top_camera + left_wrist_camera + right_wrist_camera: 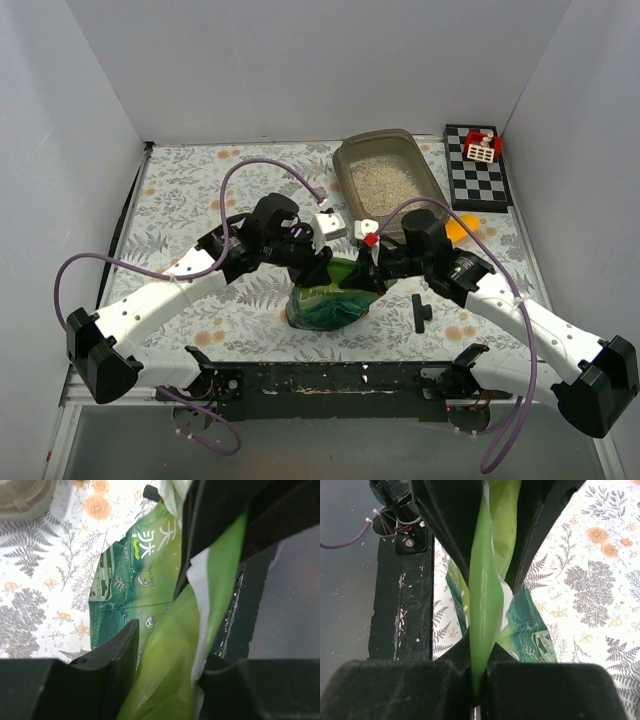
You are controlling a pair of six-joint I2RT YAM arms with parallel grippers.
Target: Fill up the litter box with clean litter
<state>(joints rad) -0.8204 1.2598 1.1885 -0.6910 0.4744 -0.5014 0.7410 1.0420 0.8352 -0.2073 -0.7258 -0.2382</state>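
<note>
Left claw [318, 263] is closing on, and right claw [373, 262] pinches, the top of the bag [325, 302], mid-desk [200, 185]. The box [345, 160], with litter [385, 182] inside, sits beyond it, just right of centre.

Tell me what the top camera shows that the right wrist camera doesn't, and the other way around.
Only the top view: the litter box holding clean litter, the checkered board, the orange scoop, and both whole arms. Only the right wrist view: the pinch itself, with the right end effector shut on the thin upper edge of the green bag. Both: that bag and the floral table cover.
</note>
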